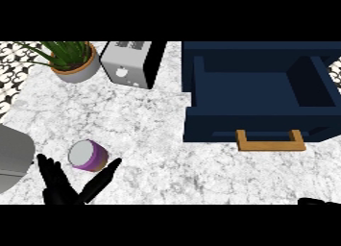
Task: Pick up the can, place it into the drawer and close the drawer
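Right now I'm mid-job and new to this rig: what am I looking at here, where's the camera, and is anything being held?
This is one view from the robot's head, looking steeply down at a marble counter. The black shape at lower left is the robot's left hand, open, with its fingers and thumb spread on either side of a purple can but not closed on it. So nothing is held yet. Only a sliver of the right hand shows at the lower right edge, too little to read. At upper right is a dark blue drawer, pulled open, with a wooden handle. Behind sit a potted plant and a toaster.
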